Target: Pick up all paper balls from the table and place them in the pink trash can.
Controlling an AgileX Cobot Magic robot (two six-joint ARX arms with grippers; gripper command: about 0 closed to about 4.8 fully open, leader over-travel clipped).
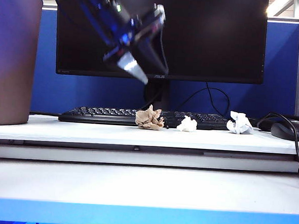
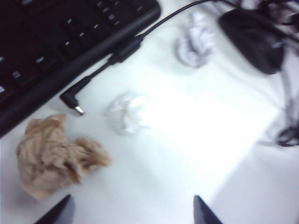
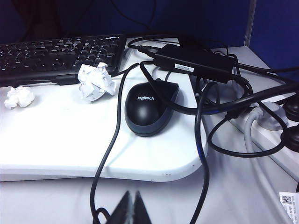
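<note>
Three paper balls lie on the raised shelf tier of the table [image 1: 62, 129], in a loose row just in front of the keyboard [image 1: 103, 115]. You see the tan paper ball [image 1: 149, 118] leftmost, near the middle of the shelf; a small white paper ball [image 1: 187, 124] sits just to its right, apart from it; a larger white paper ball [image 1: 239, 123] lies farther right, near the mouse [image 1: 290, 130]. In the left wrist view the tan ball [image 2: 53, 156] is closest to the camera, the small white one [image 2: 127, 112] beyond it beside a loose cable plug [image 2: 72, 103], and the larger white one [image 2: 195, 39] near the mouse; this view is blurred. The pink trash can [image 1: 11, 53] stands at the far left of the shelf, well apart from the balls. The left gripper [image 1: 134, 69] hangs in the air in front of the monitor [image 1: 215, 40], above and slightly left of the tan ball, touching nothing; its fingertips [image 2: 203, 212] stand wide apart with nothing between them. The right gripper [image 3: 130, 210] sits low at the near right, over the lower table surface among black cables; its fingers [image 3: 140, 210] are pressed together, holding nothing. From there you see the larger white ball [image 3: 96, 81] left of the mouse and the small one [image 3: 19, 96] farther left.
</note>
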